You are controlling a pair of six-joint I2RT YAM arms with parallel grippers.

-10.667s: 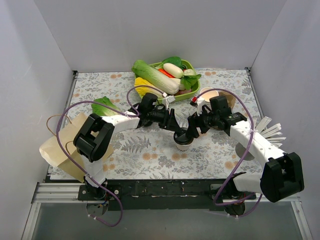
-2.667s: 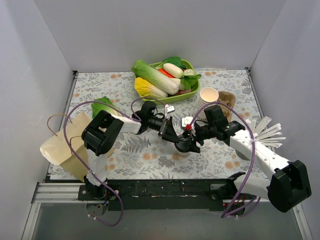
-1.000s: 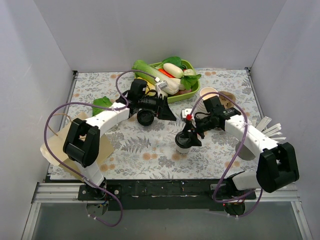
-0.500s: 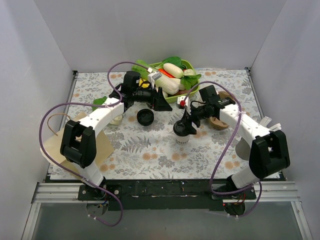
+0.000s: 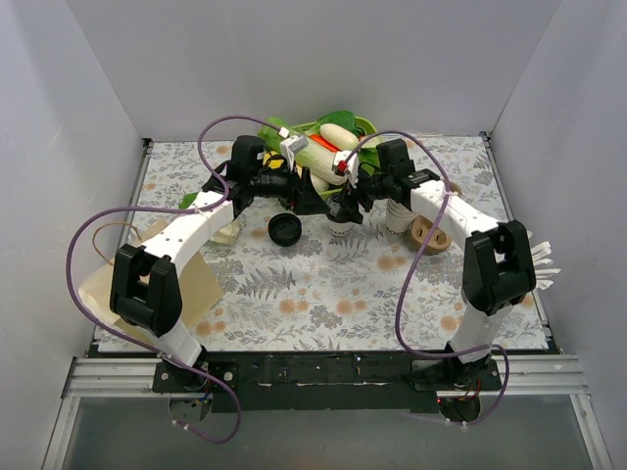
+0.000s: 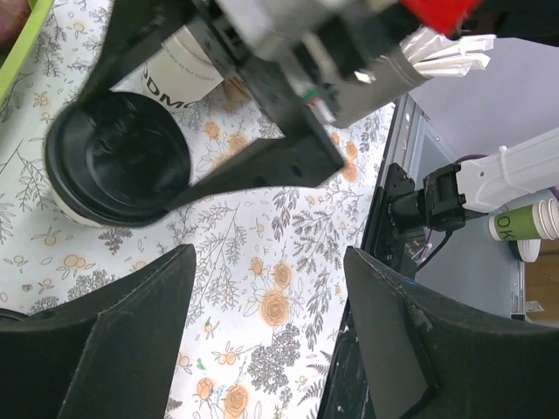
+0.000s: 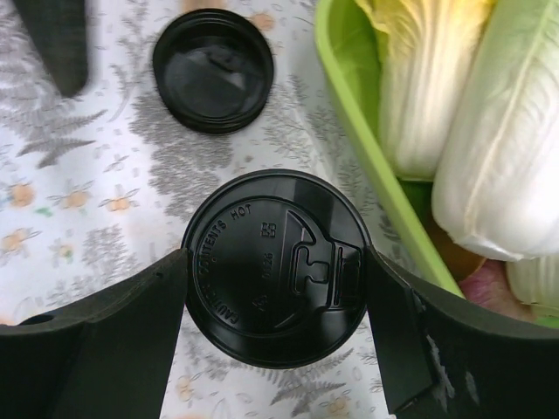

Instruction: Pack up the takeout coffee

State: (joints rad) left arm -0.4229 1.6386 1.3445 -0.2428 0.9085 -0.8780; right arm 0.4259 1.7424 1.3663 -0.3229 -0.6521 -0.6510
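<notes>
The takeout coffee [image 7: 278,266], a cream cup with a black lid, sits between my right gripper's fingers, close to the green tray's rim. My right gripper [image 5: 348,208] is shut on the cup's sides, just in front of the tray in the top view. The left wrist view shows the cup [image 6: 118,157] at upper left, clamped by the right gripper's black fingers [image 6: 262,166]. My left gripper [image 5: 315,200] is open and empty, just left of the cup; in its own view [image 6: 271,349] only the flowered cloth lies between its fingers.
A loose black lid [image 5: 284,229] lies left of the cup and also shows in the right wrist view [image 7: 213,70]. A green tray [image 5: 377,184] of vegetables stands behind. Lidless cups [image 5: 397,211] and a cardboard carrier [image 5: 431,233] are right. A brown paper bag [image 5: 147,284] lies far left.
My right gripper has carried the coffee away from the table's middle toward the green tray. My left gripper has risen and stays open beside it.
</notes>
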